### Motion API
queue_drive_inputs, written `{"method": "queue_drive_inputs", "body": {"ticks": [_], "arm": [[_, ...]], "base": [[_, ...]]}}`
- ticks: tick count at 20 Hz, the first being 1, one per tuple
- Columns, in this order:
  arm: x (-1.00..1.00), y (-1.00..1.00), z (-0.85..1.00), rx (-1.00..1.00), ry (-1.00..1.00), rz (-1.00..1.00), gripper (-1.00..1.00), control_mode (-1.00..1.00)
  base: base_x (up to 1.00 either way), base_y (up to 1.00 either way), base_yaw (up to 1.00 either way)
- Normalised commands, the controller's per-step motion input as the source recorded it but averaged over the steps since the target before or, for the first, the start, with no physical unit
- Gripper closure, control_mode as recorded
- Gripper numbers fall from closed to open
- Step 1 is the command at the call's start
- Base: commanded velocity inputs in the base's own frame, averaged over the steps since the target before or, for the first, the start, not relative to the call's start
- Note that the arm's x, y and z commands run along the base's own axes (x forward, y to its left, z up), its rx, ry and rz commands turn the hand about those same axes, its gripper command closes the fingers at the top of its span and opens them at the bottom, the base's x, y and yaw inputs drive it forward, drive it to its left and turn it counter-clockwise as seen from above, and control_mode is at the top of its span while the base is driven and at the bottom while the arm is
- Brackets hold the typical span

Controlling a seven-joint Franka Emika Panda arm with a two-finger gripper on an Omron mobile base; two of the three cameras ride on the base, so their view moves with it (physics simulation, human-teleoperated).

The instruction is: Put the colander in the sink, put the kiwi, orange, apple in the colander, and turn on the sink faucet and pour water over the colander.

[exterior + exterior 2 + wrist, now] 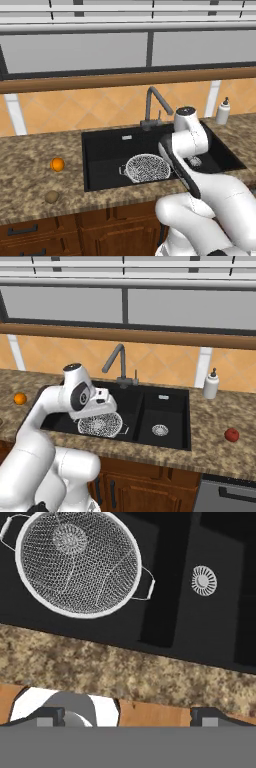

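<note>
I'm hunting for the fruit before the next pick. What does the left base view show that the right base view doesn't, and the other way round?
Left base view alone: the kiwi on the counter, in front of the orange, both left of the sink.
Right base view alone: the apple on the counter right of the sink.
Both: the orange, the colander empty in the sink's left basin, the faucet, the soap bottle and the arm above the sink.
</note>
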Motion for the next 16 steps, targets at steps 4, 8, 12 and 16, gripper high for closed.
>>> {"method": "queue_drive_inputs", "body": {"ticks": [4,8,12,16], "arm": [[-0.35,-1.0,0.14,0.07,0.0,-0.15,-1.0,-1.0],[-0.03,-0.99,0.06,0.05,0.0,-0.26,-1.0,-1.0],[0.07,-0.93,0.15,0.0,0.04,-0.26,-1.0,-1.0],[0.07,-0.91,0.16,0.0,0.07,-0.32,-1.0,-1.0]], "base": [[0.0,0.0,0.0],[0.0,0.0,0.0],[0.0,0.0,0.0],[0.0,0.0,0.0]]}}
